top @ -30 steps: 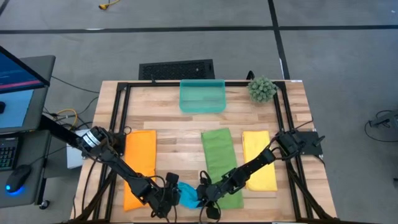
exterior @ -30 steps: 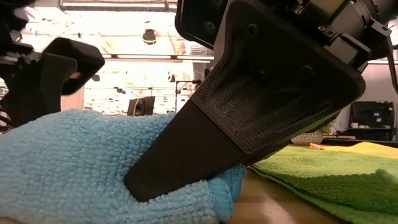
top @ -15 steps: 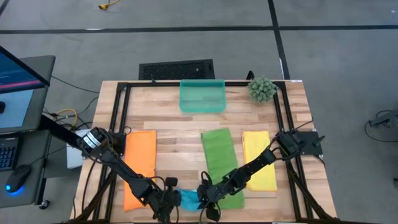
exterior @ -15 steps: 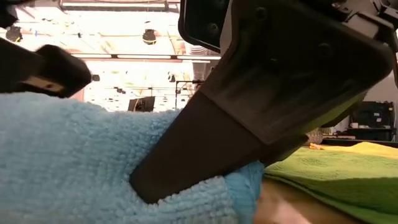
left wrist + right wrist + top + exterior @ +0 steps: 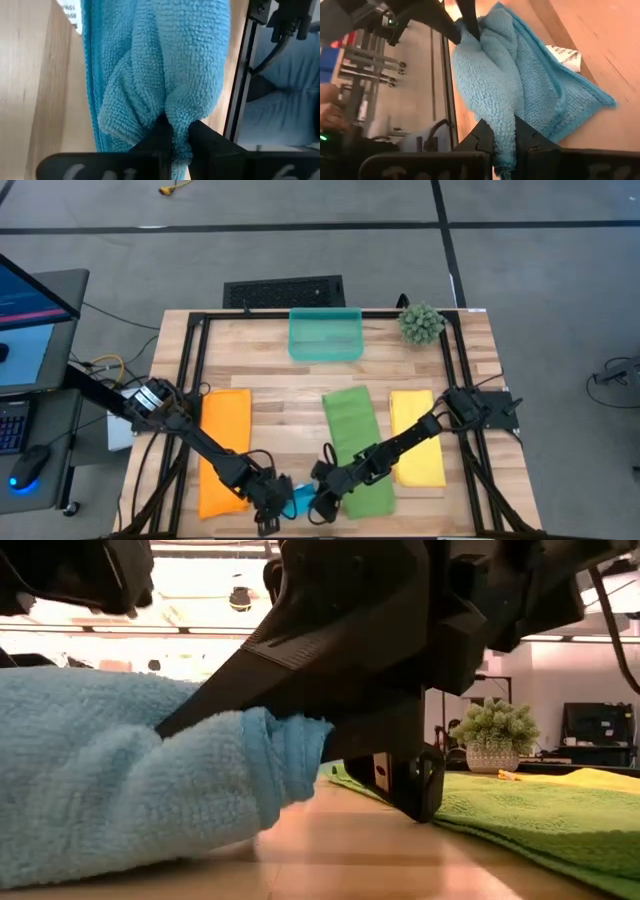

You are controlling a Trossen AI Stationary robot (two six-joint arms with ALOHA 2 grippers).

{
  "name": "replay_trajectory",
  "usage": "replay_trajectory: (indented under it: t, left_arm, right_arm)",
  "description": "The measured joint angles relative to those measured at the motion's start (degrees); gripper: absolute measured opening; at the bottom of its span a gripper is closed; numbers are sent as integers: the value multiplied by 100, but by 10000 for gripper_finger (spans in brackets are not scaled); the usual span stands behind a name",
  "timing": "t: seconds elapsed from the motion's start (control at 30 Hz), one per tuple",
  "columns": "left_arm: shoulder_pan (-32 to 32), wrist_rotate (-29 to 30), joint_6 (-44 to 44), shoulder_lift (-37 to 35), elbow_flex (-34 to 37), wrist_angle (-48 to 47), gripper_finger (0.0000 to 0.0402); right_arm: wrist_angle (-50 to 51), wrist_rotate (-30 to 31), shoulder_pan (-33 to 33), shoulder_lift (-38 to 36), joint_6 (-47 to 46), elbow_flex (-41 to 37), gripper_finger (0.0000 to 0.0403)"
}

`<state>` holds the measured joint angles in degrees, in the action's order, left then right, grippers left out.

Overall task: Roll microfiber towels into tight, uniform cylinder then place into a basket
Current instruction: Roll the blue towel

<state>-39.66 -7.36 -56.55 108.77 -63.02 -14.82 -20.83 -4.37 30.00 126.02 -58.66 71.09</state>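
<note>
The blue towel [image 5: 301,500] is pinched at opposite ends by the left gripper [image 5: 275,506] and right gripper [image 5: 322,502], each set of fingers clamped tight on a fold of cloth. From above it's mostly hidden under both grippers, so only a small patch shows. It's bunched at the table's [image 5: 290,395] near edge, between the orange towel [image 5: 222,448] and green towel [image 5: 356,448], its length spanning left to right between the grippers.

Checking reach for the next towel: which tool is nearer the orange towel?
Left. The left tool pinches the blue towel just beside the orange towel's near end; the right tool grips the blue towel's other side, by the green towel.
</note>
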Motion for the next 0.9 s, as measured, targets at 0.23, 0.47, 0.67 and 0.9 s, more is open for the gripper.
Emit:
replay_trajectory:
  t: [0.23, 0.47, 0.67, 0.9]
  left_arm:
    - [225, -447, -116, 0, 2, -40, 17]
    - [345, -463, -27, -18, -18, -520, 17]
    - [329, -401, 37, -22, -13, -566, 18]
    - [326, -715, 2, -13, 2, -519, 18]
  right_arm:
    - [35, -283, -67, -1, -562, -2, 43]
    - [40, -475, -106, 9, -1694, -7, 43]
    - [22, -547, -209, 8, -1502, -11, 62]
    - [-171, -526, -198, 9, -411, -31, 118]
